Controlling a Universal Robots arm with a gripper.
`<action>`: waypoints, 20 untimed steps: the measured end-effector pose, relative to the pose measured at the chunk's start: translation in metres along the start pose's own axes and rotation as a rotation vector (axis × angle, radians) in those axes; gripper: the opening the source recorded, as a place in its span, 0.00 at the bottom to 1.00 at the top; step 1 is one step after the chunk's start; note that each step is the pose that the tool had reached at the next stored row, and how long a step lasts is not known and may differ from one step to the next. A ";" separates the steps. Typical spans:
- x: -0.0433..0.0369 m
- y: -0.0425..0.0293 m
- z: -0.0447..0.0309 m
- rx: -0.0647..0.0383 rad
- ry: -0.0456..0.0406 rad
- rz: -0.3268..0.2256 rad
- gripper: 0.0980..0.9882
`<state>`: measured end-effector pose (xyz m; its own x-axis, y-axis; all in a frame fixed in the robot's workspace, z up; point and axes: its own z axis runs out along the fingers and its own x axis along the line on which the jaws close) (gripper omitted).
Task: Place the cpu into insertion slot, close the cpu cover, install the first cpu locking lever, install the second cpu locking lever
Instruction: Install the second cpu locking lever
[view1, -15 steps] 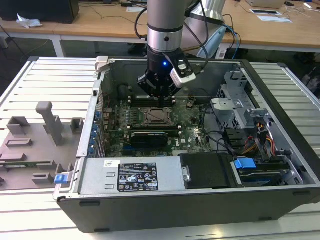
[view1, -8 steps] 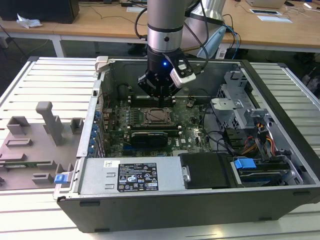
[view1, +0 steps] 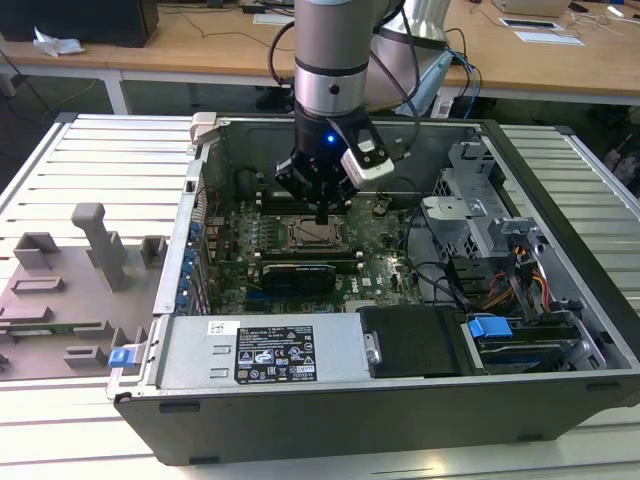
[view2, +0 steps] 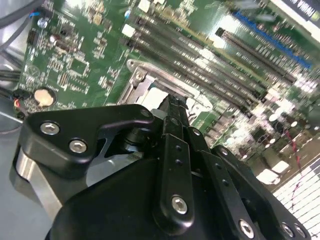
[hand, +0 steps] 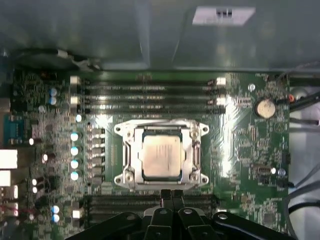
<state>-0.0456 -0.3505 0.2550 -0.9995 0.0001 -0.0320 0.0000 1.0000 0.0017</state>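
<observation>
1. From my station, the gripper (view2: 172, 107) body blocks much of the socket in the second wrist view; I catch just a corner of the cpu cover (view2: 137, 82) past it
2. In the first wrist view the cpu (hand: 161, 157) sits in the socket with the cpu cover (hand: 159, 127) lying flat around it; the locking levers seem to run along both sides, but I can't make out whether they are down
3. The fingertips (hand: 171, 196) look pressed together with nothing between them, hovering at the socket's edge over the motherboard (view1: 385, 250)
</observation>
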 end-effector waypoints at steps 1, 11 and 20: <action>0.0001 -0.0035 0.0002 -0.001 0.0001 0.000 0.01; 0.0069 -0.0420 0.0063 -0.157 0.0000 0.005 0.01; 0.0276 -0.0458 0.0288 -0.203 0.0012 -0.004 0.01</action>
<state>-0.0723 -0.3963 0.2253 -0.9995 -0.0042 -0.0312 -0.0105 0.9791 0.2032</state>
